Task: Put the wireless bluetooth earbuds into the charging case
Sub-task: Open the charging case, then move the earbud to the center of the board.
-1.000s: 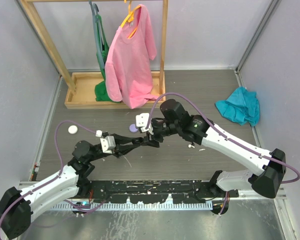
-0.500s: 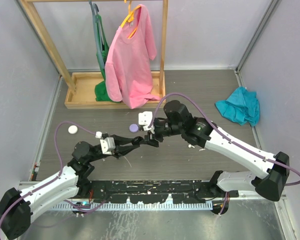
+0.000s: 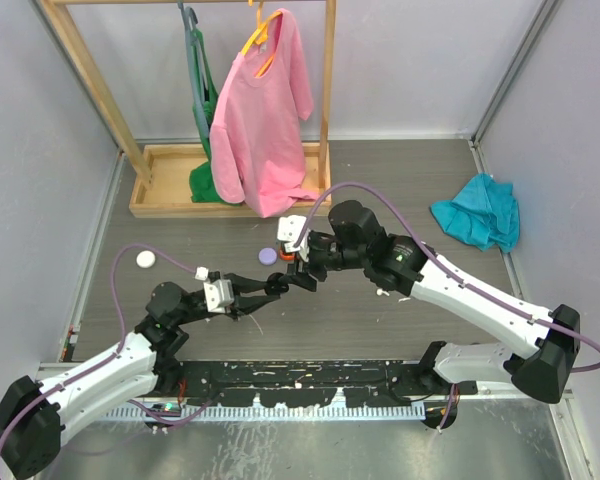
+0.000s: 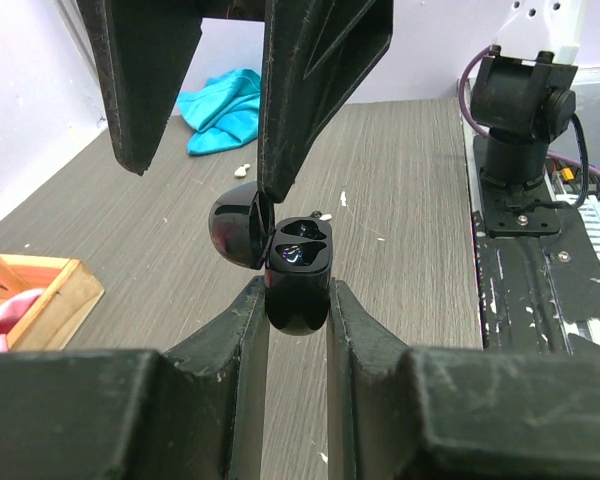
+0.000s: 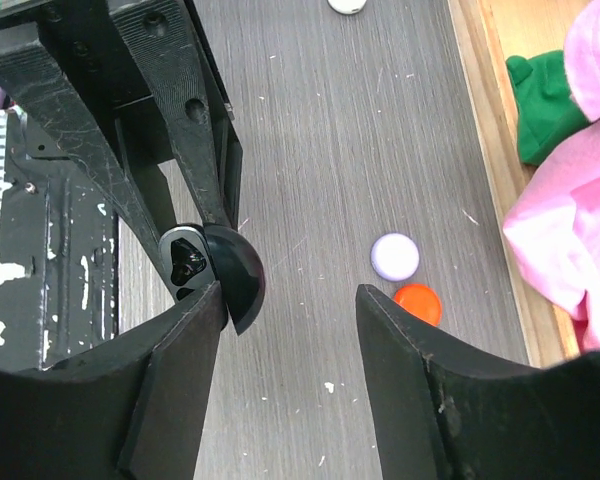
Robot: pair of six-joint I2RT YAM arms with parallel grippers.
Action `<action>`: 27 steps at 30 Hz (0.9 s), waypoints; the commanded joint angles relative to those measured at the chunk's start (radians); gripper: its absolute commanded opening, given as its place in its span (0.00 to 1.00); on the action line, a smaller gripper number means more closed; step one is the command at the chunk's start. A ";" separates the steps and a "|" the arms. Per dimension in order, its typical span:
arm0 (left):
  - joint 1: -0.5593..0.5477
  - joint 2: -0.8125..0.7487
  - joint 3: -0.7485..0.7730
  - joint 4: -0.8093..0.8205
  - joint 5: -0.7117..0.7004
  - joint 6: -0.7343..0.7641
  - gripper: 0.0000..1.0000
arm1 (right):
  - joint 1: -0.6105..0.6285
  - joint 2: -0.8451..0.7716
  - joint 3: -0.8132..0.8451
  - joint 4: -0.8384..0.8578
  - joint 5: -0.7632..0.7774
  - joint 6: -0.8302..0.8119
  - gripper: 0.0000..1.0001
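While the left gripper (image 4: 296, 300) pinches the glossy black charging case (image 4: 298, 278) by its rounded body, the domed lid (image 4: 238, 225) stands hinged open and dark, shiny earbud wells appear empty inside. The right gripper (image 5: 290, 300) gapes empty, one finger touching the lid.

Robot lab test cell: plain grey partition walls (image 3: 30, 120), black mounting rail (image 3: 310, 385), wooden clothes rack (image 3: 328, 90) as prop

Black charging case (image 4: 298, 272), hinged open, upright in left gripper (image 4: 297, 295)
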State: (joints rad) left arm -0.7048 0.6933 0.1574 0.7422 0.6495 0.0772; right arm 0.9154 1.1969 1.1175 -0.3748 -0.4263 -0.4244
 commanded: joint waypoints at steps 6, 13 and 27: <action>-0.007 0.005 0.017 -0.050 -0.137 0.051 0.00 | -0.023 -0.043 0.019 0.042 0.229 0.213 0.67; -0.005 -0.001 0.016 -0.066 -0.209 0.050 0.00 | -0.082 -0.018 -0.013 -0.047 0.482 0.429 0.74; -0.006 -0.034 0.015 -0.091 -0.236 0.044 0.00 | -0.334 0.039 -0.199 -0.185 0.569 0.775 0.69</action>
State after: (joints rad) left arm -0.7071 0.6861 0.1574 0.6209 0.4267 0.1066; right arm 0.6479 1.2163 0.9390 -0.5282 0.0925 0.2111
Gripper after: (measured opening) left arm 0.234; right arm 0.713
